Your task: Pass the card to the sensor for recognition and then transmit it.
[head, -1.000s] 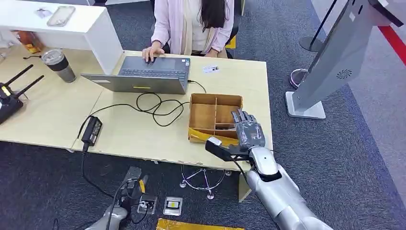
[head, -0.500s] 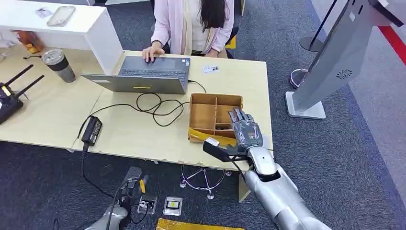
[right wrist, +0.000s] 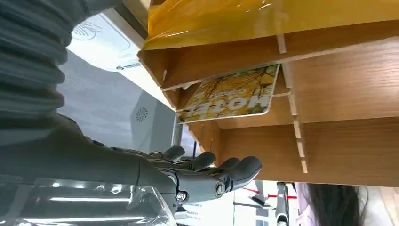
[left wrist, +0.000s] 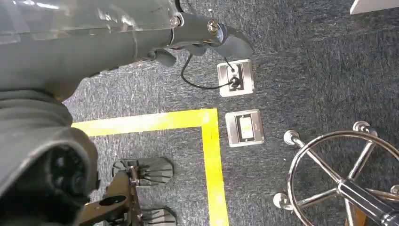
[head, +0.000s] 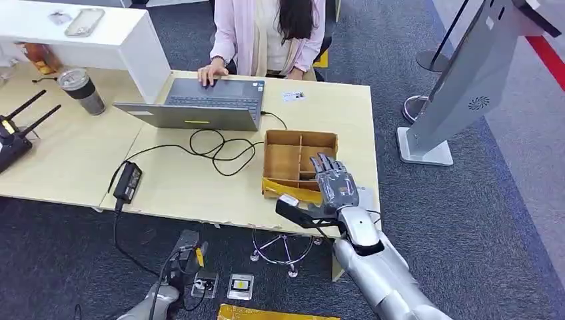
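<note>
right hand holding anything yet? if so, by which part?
Nothing. The right hand hovers open over the wooden box; the card lies untouched inside.

A yellow card (right wrist: 233,96) is seen lying in a compartment of the wooden divided box (right wrist: 339,141). The right robot hand (right wrist: 207,176) is held just beside the box, fingers extended, nothing grasped.

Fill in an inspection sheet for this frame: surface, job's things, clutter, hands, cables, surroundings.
Surface: pale wooden table.
Job's things: yellow card lying in the divided wooden box; white sensor on the table to the right.
Clutter: laptop, tumbler, router.
Hands: right hand open over the box; left hand hanging by the floor.
Cables: black cable, power brick.
Surroundings: seated person, stool base.
</note>
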Tool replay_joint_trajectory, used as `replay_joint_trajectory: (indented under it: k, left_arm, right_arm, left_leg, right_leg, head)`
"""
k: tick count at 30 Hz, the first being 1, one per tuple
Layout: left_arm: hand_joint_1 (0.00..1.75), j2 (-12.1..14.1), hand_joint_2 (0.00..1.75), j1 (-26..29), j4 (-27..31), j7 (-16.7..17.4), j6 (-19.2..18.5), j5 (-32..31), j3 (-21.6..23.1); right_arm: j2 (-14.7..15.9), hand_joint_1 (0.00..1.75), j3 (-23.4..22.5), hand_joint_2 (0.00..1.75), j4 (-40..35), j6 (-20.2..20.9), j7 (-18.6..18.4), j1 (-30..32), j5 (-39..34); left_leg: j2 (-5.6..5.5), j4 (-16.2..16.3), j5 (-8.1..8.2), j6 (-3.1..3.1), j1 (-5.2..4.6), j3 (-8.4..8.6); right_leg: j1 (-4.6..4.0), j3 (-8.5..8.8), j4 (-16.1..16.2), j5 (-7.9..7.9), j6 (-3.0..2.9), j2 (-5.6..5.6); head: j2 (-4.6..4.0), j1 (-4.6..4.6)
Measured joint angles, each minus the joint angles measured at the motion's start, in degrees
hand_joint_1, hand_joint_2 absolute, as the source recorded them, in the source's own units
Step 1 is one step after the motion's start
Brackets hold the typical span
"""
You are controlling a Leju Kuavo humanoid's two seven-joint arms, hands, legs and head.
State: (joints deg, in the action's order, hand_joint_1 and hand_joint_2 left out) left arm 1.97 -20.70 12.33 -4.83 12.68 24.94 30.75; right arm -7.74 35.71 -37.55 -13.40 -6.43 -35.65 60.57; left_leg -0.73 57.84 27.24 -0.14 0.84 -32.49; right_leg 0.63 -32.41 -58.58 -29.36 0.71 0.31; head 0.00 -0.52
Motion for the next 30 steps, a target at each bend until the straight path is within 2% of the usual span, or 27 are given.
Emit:
replay_joint_trajectory:
  k: [1,2,3,4,16,17,18,19,30]
  left_arm:
    - [0.0,-0.02,0.0,0.0,0.0,0.0,0.0,0.0,0.0]
    - [0.0,-0.02,0.0,0.0,0.0,0.0,0.0,0.02,0.0]
    - [0.0,-0.02,0.0,0.0,0.0,0.0,0.0,0.02,0.0]
    - [0.0,-0.02,0.0,-0.01,0.0,0.0,0.02,0.04,0.0]
    - [0.0,0.0,0.0,0.0,0.0,0.0,0.0,0.24,0.0]
    - [0.0,0.0,0.0,0.0,0.0,0.0,0.0,0.24,0.0]
    - [0.0,0.0,0.0,0.0,0.0,0.0,0.0,0.24,0.0]
    - [0.0,-0.02,0.0,0.0,0.0,0.0,0.0,0.26,0.0]
    - [0.0,0.0,0.0,0.0,0.0,0.0,0.0,0.24,0.0]
  right_arm:
    - [-0.09,1.73,0.02,1.75,0.0,0.02,0.0,0.03,0.0]
    - [-0.18,1.31,0.02,1.75,0.0,0.02,0.0,0.08,0.0]
    - [-0.29,0.35,0.04,1.75,0.0,0.02,0.02,0.12,0.02]
    - [-0.37,0.0,0.07,1.75,0.02,0.02,0.02,0.15,0.02]
    - [-0.96,0.0,0.13,1.75,0.02,0.02,-0.68,0.38,0.68]
    - [-1.01,0.42,0.13,1.75,0.02,0.0,-0.7,0.39,0.7]
    - [-1.05,0.42,0.13,1.75,0.02,0.0,-0.7,0.4,0.7]
    - [-1.07,1.75,0.13,1.75,0.02,0.0,-0.7,0.41,0.72]
    - [-1.2,1.75,0.13,1.75,0.02,0.37,-0.61,0.87,0.55]
  left_leg:
    - [0.0,0.0,0.0,0.0,0.0,0.0]
    - [0.0,0.0,0.0,0.0,0.0,0.0]
    - [0.0,0.0,0.0,0.0,0.0,0.0]
    - [0.0,0.0,0.0,0.0,0.0,0.0]
    - [0.0,0.0,0.0,0.0,0.0,0.0]
    - [0.0,0.0,0.0,0.0,0.0,0.0]
    - [0.0,0.0,0.0,0.0,0.0,0.0]
    - [0.0,0.0,0.0,0.0,0.0,0.0]
    - [0.0,0.0,0.0,0.0,0.0,0.0]
  right_leg:
    - [0.0,0.0,0.0,0.0,0.0,0.0]
    - [0.0,0.0,0.0,0.0,0.0,0.0]
    - [0.0,0.0,0.0,0.0,0.0,0.0]
    - [0.0,0.0,0.0,0.0,0.0,0.0]
    - [0.0,0.0,0.0,0.0,0.0,0.0]
    - [0.0,0.0,0.0,0.0,0.0,0.0]
    - [0.0,0.0,0.0,0.0,0.0,-0.01]
    - [0.0,0.0,0.0,0.0,0.0,-0.01]
    - [0.0,0.01,0.0,0.0,0.0,-0.01]
  head:
    - [0.0,0.0]
    - [0.0,0.0]
    - [0.0,0.0]
    - [0.0,0.0]
    - [0.0,0.0]
    - [0.0,-0.02]
    - [0.0,0.0]
    - [0.0,0.0]
    - [0.0,0.0]
